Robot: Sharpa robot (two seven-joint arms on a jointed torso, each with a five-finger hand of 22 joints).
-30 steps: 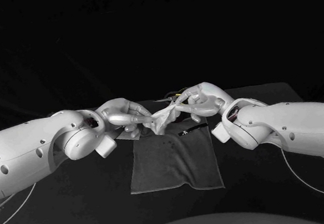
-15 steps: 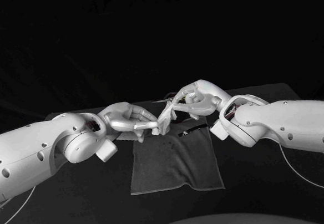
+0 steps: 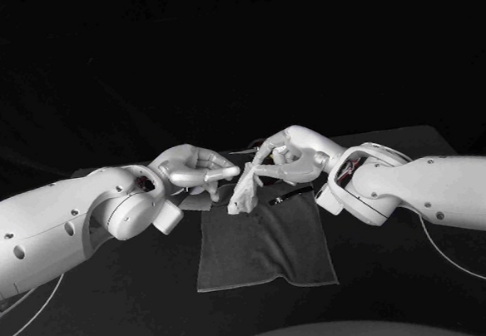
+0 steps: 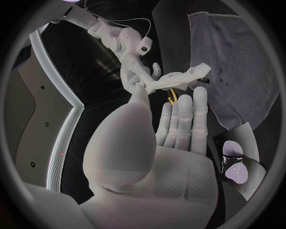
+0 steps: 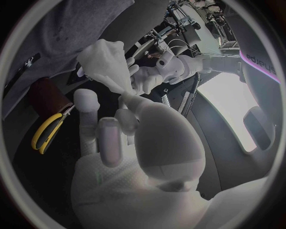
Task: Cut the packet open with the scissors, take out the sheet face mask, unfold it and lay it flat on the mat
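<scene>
right robot hand (image 3: 290, 155) pinches the folded mask (image 3: 244, 195), its length slanting down toward my left robot hand (image 3: 195, 167), spread empty just beside it.

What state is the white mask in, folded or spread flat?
Folded: the mask hangs as a narrow bunched strip from the right hand, above the mat, not laid flat.

Head camera looks down over the mat (image 3: 263, 245); wrist cameras see it nearer.
</scene>
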